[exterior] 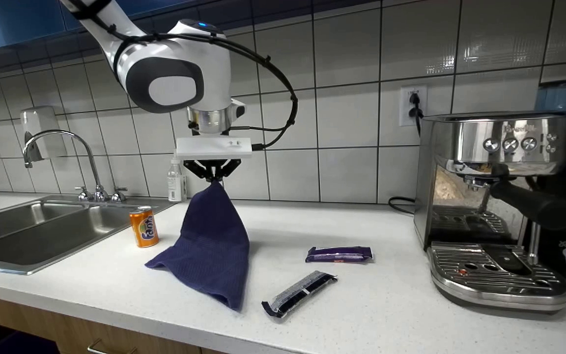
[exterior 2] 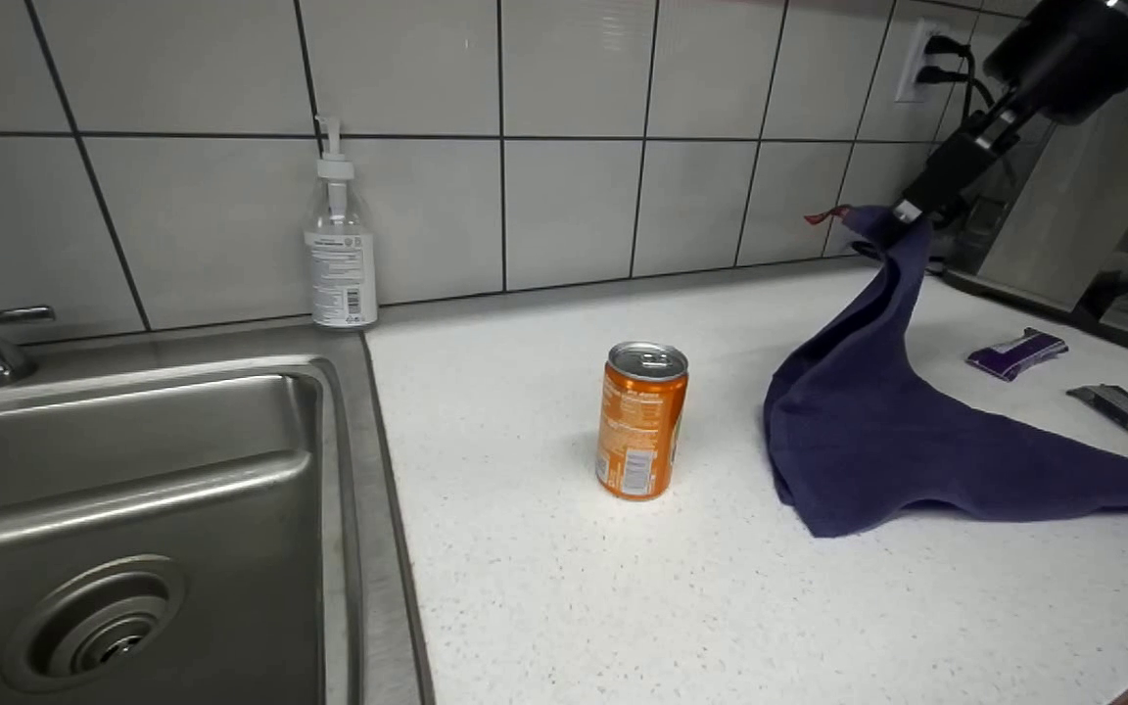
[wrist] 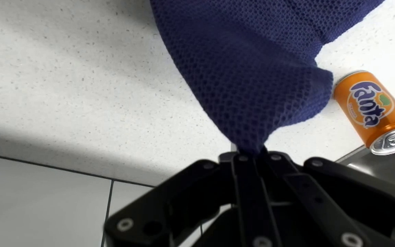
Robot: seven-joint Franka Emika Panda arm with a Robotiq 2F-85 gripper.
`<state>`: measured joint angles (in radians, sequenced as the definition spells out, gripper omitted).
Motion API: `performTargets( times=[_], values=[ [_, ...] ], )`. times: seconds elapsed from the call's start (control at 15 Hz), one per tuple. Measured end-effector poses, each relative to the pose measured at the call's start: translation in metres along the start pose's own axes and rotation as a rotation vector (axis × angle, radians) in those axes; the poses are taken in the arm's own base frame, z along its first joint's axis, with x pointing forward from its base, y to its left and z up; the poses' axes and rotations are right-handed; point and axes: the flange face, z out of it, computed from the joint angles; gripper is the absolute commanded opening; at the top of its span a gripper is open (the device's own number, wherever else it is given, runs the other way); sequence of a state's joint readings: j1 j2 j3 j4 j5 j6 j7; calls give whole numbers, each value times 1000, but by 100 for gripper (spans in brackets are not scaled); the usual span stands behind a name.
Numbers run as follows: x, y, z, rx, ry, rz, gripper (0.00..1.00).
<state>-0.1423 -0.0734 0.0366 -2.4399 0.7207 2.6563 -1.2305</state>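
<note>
Now the white arm (exterior: pixel 214 71) is seen angled in from above, its wrist bent so that the fingers (wrist: pixel 249 192) are pointed down at the counter (exterior: pixel 386 314) in an exterior view! Closely pressed together they are, and between their tips the peak of a dark blue cloth (exterior: pixel 214 241) is pinched (a small red tag (exterior 2: pixel 826 214) can be spotted at that peak in an exterior view). Well off the surface that peak is held; below it the cloth is draped in folds, its lower edges apparently laid on the counter. Nearby, between cloth and sink (exterior 2: pixel 347 548), an orange can (exterior: pixel 145 228) is stood upright, apart from both. On to the counter itself: pale and finely speckled it is, and on it are laid a purple wrapped bar (exterior: pixel 339 254) and a black-and-silver wrapped bar (exterior: pixel 300 293), set apart from each other. At the opposite end from the sink a coffee machine (exterior: pixel 460 196) is parked, while a clear pump bottle (exterior 2: pixel 341 279) is tucked against the white-tiled wall (exterior: pixel 347 118) at the sink's back corner.
</note>
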Motion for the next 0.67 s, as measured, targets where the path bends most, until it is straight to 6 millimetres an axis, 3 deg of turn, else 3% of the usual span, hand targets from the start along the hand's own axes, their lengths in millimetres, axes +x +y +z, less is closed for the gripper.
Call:
performTargets(
  times=[0.67],
  values=[
    [-28,-6,-9,34,6,-6,1]
  ],
)
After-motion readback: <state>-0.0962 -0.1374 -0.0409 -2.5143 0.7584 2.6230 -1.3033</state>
